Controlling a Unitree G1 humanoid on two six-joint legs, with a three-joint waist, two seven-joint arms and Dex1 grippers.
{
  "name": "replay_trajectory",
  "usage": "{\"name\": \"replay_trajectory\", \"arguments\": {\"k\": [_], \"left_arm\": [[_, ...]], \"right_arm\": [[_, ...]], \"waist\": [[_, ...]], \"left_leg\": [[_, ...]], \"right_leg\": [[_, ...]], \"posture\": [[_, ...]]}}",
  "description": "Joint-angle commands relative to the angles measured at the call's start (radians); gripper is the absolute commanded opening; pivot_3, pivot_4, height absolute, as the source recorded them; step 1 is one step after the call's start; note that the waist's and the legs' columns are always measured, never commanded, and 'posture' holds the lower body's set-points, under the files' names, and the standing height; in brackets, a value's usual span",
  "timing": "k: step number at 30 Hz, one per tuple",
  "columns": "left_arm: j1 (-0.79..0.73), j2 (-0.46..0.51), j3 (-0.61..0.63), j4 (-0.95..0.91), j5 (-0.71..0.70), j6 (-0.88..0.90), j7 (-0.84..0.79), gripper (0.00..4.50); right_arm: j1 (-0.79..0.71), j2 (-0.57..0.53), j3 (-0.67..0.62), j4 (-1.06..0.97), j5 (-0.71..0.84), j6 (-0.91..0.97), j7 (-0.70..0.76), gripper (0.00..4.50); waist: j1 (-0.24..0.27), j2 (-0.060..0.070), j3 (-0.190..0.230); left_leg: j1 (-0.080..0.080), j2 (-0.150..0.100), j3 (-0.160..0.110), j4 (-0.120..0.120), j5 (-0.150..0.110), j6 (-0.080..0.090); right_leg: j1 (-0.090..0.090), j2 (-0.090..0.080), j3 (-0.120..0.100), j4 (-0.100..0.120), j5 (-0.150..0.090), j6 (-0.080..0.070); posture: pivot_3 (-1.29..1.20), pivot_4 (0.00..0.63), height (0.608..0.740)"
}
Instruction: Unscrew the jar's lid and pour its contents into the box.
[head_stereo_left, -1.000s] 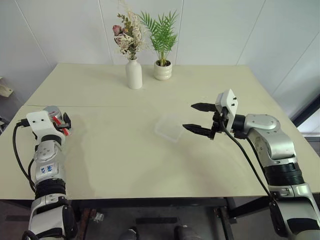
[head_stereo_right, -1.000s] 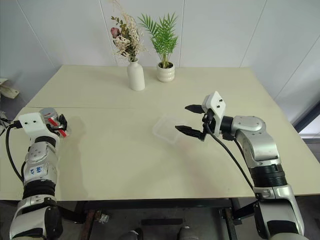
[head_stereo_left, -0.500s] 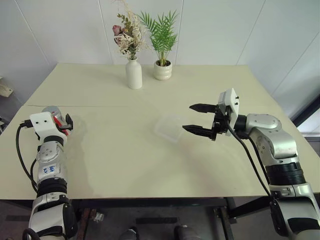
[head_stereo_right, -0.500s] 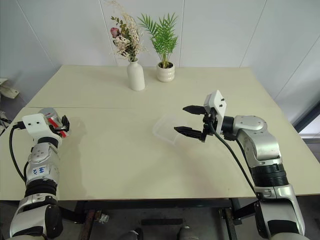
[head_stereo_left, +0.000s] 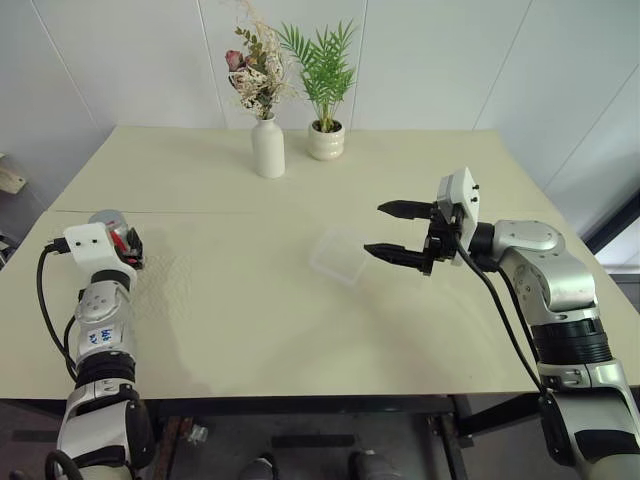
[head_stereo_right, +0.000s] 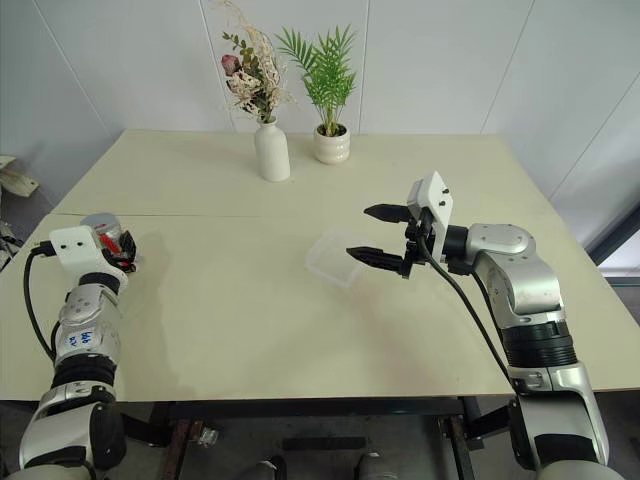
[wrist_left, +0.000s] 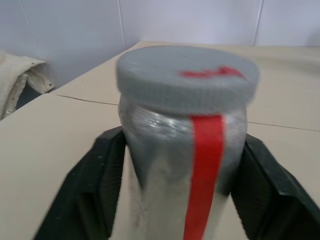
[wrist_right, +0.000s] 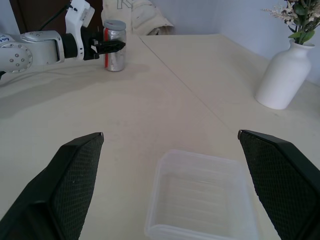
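The jar (head_stereo_left: 108, 224), silvery with a red stripe, stands upright at the table's left edge with the grey lid (wrist_left: 187, 80) on it. My left gripper (head_stereo_left: 122, 240) is shut on the jar. Its black fingers (wrist_left: 97, 185) press the jar's body from both sides just below the lid. The contents are hidden inside the jar. The box (head_stereo_left: 338, 255), a clear shallow tray, lies at the table's middle. My right gripper (head_stereo_left: 373, 229) hovers open just right of the box and above the table, pointing left, with nothing between its fingers. The right wrist view shows the box (wrist_right: 202, 197) below and the jar (wrist_right: 115, 46) far off.
A white flower vase (head_stereo_left: 267, 148) and a white plant pot (head_stereo_left: 325, 140) with a green plant stand at the table's far edge. A seam crosses the tabletop (head_stereo_left: 250, 320) from the left. A bundle of cloth (wrist_right: 135, 20) lies beyond the table's left side.
My left gripper's fingers have closed onto the jar; they stood open around it before. The right gripper has stayed open in nearly the same place.
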Motion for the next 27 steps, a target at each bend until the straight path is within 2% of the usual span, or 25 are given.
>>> {"name": "replay_trajectory", "arguments": {"k": [1,4,10,18,23,27], "left_arm": [[-0.026,0.019,0.004,-0.015,-0.014,-0.027,-0.004,2.16],[-0.018,0.014,0.001,-0.032,-0.025,-0.028,-0.033,2.16],[-0.015,0.014,-0.032,-0.098,-0.074,0.027,-0.199,2.16],[-0.101,0.048,-0.178,-0.156,-0.106,0.104,-0.63,2.16],[-0.163,0.041,-0.242,-0.157,-0.12,0.128,-0.833,2.16],[-0.183,0.034,-0.259,-0.157,-0.128,0.135,-0.904,2.16]], "right_arm": [[0.005,-0.018,-0.034,-0.052,0.016,0.0,-0.012,4.5],[0.02,-0.03,-0.041,-0.076,0.022,0.01,-0.016,4.5],[0.036,-0.047,-0.053,-0.119,0.033,0.03,-0.032,4.5],[0.055,-0.054,-0.074,-0.181,0.036,0.058,-0.08,4.5],[0.072,-0.053,-0.083,-0.23,0.043,0.091,-0.121,4.5],[0.08,-0.056,-0.085,-0.256,0.054,0.113,-0.139,4.5]], "waist": [[0.0,0.0,0.0],[0.001,0.0,0.0],[0.001,0.0,0.0],[0.002,0.0,0.0],[-0.001,0.0,0.0],[-0.003,0.0,0.0]], "left_leg": [[0.0,0.0,0.0,0.0,0.0,0.0],[0.0,0.0,0.0,0.0,0.0,0.0],[0.0,0.0,0.0,0.0,0.0,0.0],[-0.001,0.0,0.0,0.0,0.0,0.0],[-0.001,0.0,0.0,-0.001,0.0,0.0],[-0.001,0.001,0.0,-0.002,0.0,0.0]], "right_leg": [[0.0,0.0,0.0,0.0,0.0,0.0],[0.0,0.0,0.0,0.0,0.0,0.0],[0.0,0.0,0.0,0.0,0.0,0.0],[0.0,0.0,0.0,-0.001,0.0,0.0],[0.0,0.0,0.0,-0.002,0.0,0.0],[-0.001,0.001,0.0,-0.001,-0.001,-0.001]], "posture": [[0.0,0.15,0.74],[0.0,0.15,0.74],[0.0,0.15,0.74],[0.0,0.15,0.74],[0.0,0.15,0.74],[0.0,0.15,0.74]]}}
